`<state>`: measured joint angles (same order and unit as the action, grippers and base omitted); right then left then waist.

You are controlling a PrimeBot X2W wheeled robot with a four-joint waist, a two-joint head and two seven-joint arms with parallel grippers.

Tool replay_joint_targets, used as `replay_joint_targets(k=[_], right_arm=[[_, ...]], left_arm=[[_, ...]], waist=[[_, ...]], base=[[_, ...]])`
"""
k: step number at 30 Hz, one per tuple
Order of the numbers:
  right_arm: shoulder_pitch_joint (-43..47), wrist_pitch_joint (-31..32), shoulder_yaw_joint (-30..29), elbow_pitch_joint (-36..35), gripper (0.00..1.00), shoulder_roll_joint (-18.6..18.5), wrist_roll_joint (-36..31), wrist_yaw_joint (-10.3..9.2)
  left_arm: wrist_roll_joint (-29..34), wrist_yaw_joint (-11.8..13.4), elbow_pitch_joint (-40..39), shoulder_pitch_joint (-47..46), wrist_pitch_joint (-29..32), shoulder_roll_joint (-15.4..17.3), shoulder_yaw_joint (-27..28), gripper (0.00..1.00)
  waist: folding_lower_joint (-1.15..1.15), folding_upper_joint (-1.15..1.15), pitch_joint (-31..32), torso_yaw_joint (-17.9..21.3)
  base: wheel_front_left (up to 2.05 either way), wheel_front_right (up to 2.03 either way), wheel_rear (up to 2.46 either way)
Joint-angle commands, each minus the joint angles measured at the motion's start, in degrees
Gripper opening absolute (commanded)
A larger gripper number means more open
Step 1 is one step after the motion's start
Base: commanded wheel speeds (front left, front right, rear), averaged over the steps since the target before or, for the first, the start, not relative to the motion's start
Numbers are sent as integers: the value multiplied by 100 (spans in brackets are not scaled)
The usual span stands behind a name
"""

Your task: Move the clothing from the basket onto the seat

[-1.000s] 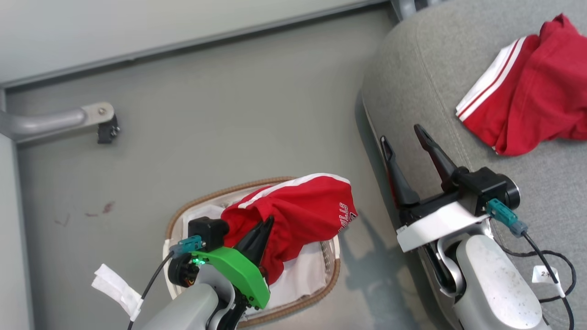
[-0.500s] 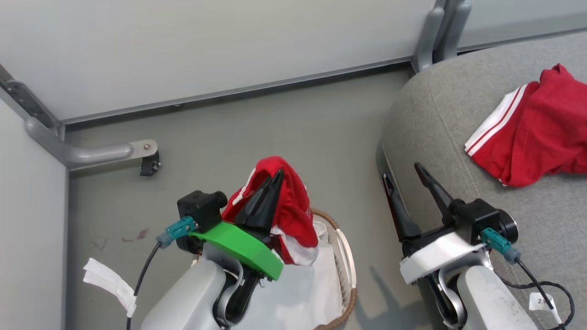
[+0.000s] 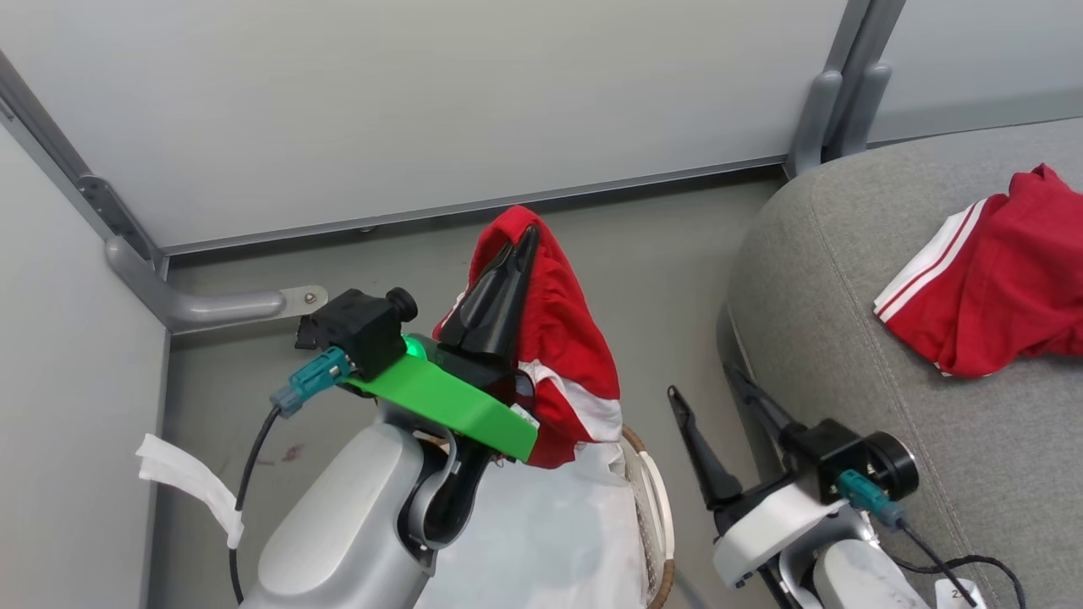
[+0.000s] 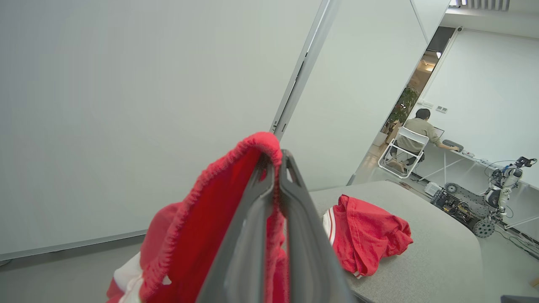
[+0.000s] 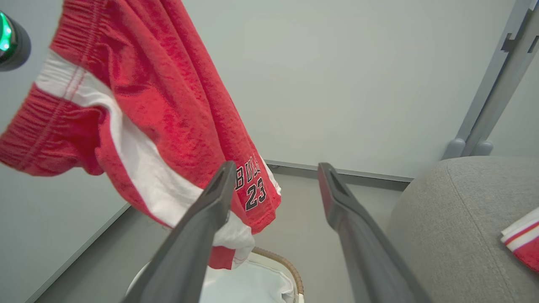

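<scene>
The left gripper (image 3: 525, 241) is clenched on the red shorts (image 3: 563, 338), suspended above the basket (image 3: 656, 507). The right gripper (image 3: 700, 381), right of the basket, is released and empty. A second red garment (image 3: 990, 296) lies on the seat (image 3: 846, 338).

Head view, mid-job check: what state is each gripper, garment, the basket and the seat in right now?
left gripper: shut on the numbered shorts, raised.
right gripper: open, empty.
numbered shorts: hanging from the left gripper over the basket.
second garment: lying crumpled on the seat.
basket: upright on the floor, white liner showing.
seat: carrying one garment.
</scene>
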<state>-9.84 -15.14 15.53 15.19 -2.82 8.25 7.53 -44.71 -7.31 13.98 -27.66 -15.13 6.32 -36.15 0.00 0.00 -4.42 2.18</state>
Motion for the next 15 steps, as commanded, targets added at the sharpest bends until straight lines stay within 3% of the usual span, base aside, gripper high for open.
replay_joint_targets(k=[1,8,15], right_arm=[[67,-1,142,37,100,-19,-122,-8],[-232,-2,1007,208,100,-123,-378,-8],[-740,-1,1289,404,100,-83,-454,-8]], left_arm=[[44,-26,-12,-75,-2,-24,-1,0],[100,-26,21,-111,-2,-107,-99,0],[92,-26,51,-177,-2,-170,-265,0]], waist=[[0,0,11,-41],[0,0,-47,-164],[0,0,-81,-319]], base=[[0,0,0],[0,0,0],[0,0,0]])
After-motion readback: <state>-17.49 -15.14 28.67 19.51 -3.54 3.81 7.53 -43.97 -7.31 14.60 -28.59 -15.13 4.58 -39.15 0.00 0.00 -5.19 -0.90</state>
